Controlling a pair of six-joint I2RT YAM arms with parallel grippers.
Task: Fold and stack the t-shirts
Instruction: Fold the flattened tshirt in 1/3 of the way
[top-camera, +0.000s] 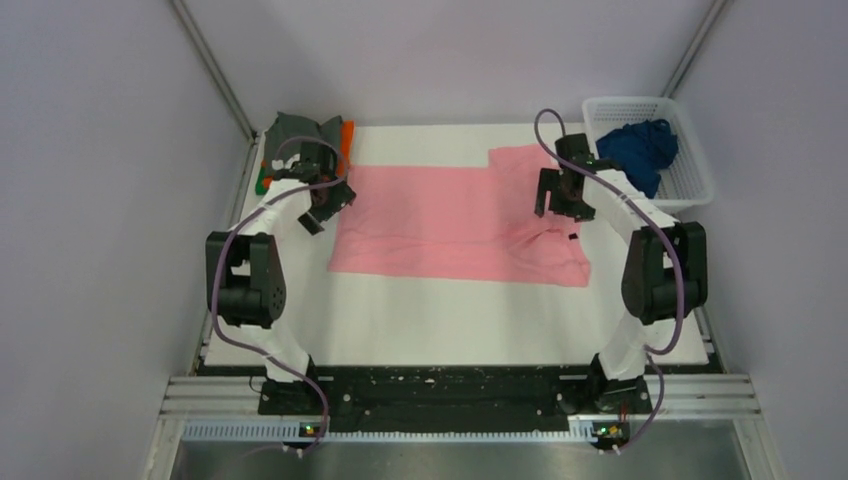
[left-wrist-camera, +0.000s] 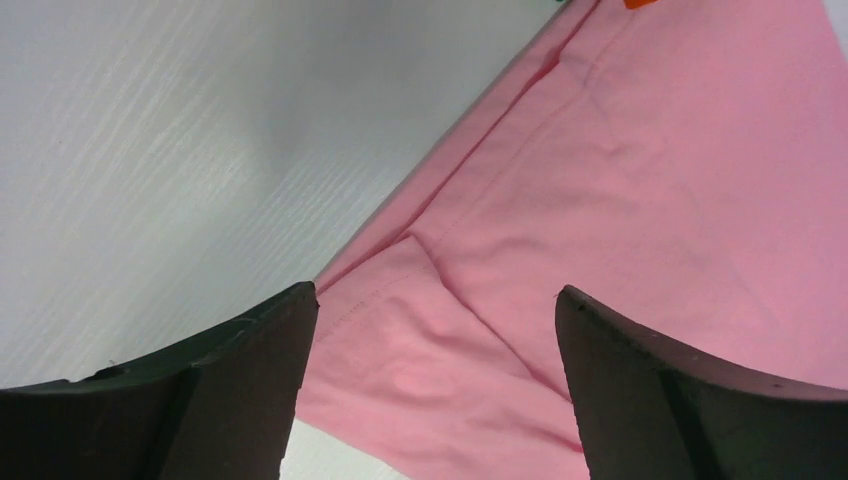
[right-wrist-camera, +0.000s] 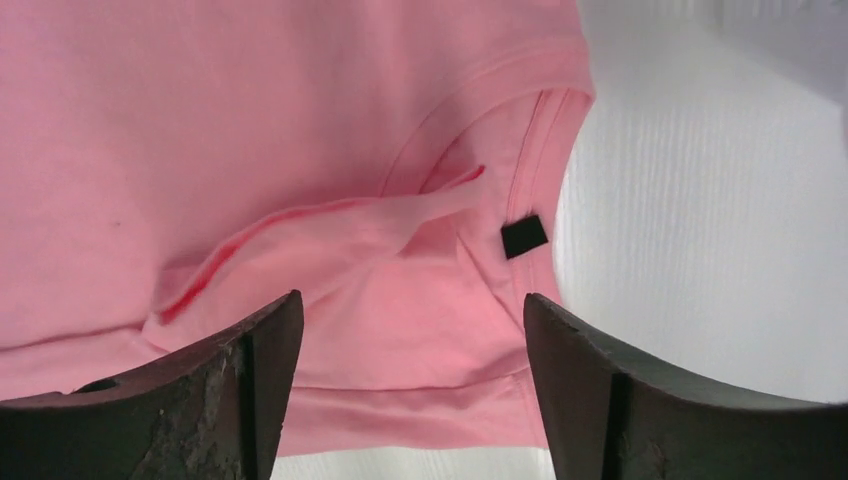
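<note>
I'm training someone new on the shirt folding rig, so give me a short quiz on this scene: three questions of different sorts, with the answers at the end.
1. Multiple choice: what lies in the white basket? A) a dark blue t-shirt B) a rolled towel C) nothing at all
2. True or false: the right gripper is shut on the pink t-shirt.
3. Fill in: the dark label at the pink t-shirt's neck shows in the ___ wrist view.
Key: 1 A. 2 False; it is open above the neck. 3 right.
</note>
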